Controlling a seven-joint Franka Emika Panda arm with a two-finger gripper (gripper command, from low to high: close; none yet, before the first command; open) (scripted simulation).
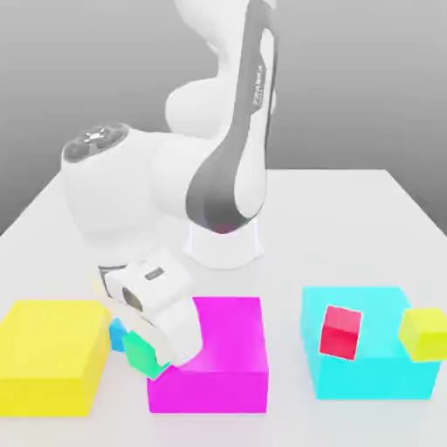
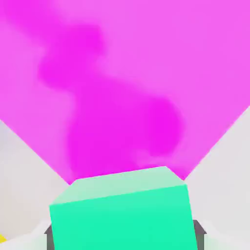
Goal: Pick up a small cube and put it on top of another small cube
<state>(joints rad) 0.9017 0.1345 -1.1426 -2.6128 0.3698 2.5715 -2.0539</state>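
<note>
Nearest the hand camera, the green cube [image 2: 119,215] sits clamped between the dark fingers [image 2: 196,228] — they press its two sides. In the exterior view the gripper [image 1: 150,356] holds the green cube [image 1: 140,351] low in the gap between the yellow block [image 1: 48,354] and the magenta block [image 1: 214,349]. Just behind it a blue cube [image 1: 116,333] peeks out beside the yellow block. Well apart, toward that view's right, a cyan block [image 1: 367,367] has a red cube [image 1: 341,331] and a yellow-green cube [image 1: 424,333] on top of it.
</note>
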